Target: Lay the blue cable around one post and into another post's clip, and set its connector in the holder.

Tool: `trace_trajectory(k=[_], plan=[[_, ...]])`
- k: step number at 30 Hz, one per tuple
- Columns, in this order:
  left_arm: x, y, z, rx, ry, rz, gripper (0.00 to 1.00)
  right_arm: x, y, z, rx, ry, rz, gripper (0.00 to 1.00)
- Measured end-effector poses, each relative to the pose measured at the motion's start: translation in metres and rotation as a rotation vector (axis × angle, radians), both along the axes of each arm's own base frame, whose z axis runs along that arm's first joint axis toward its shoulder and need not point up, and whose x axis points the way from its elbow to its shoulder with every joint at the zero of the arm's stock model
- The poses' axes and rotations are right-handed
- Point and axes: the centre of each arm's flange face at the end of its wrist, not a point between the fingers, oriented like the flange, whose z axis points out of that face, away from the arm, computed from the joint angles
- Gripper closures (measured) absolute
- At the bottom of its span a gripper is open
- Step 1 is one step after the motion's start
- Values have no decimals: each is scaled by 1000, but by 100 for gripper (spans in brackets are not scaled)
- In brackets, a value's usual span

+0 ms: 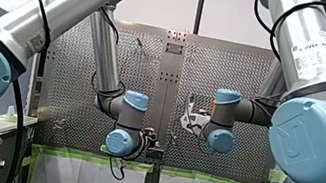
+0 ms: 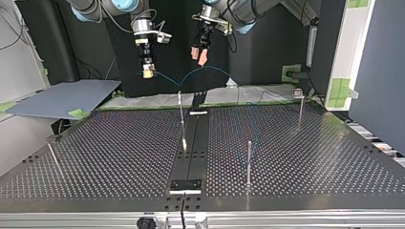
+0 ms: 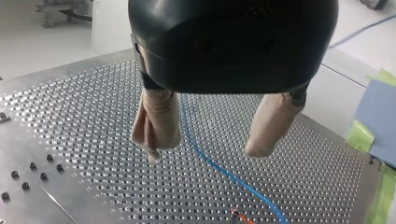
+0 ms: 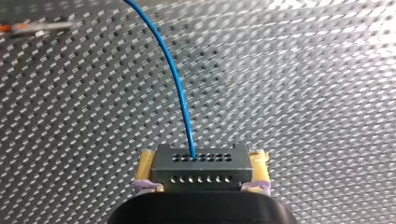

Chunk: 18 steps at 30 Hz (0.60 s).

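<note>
Four thin metal posts (image 2: 249, 162) stand well apart on the perforated metal table (image 2: 325, 157). Flat black rectangular block (image 2: 186, 184) sits at the top view's near edge. Right gripper (image 4: 201, 164): yellow pads clamped on the grey multi-hole connector (image 4: 201, 178), held high by the far edge, well apart from the block. Thin blue cable (image 4: 180, 93) leaves the connector and arcs through the air. Left gripper (image 3: 205, 150): beige padded fingers (image 3: 159, 121) spread wide, holding nothing; the cable runs below, between them, over the table.

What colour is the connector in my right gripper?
The connector is dark grey, clearest in the right wrist view.
</note>
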Motion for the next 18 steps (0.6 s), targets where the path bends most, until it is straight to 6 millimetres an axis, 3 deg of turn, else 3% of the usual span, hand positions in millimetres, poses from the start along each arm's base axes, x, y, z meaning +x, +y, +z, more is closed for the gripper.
trace_trajectory(k=[8, 18], plan=[[5, -3, -21, -89, 7, -4, 0, 3, -2, 36, -58, -37, 8, 88], [19, -16, -13, -197, -23, -7, 0, -1, 6, 33, -50, -32, 13, 88]])
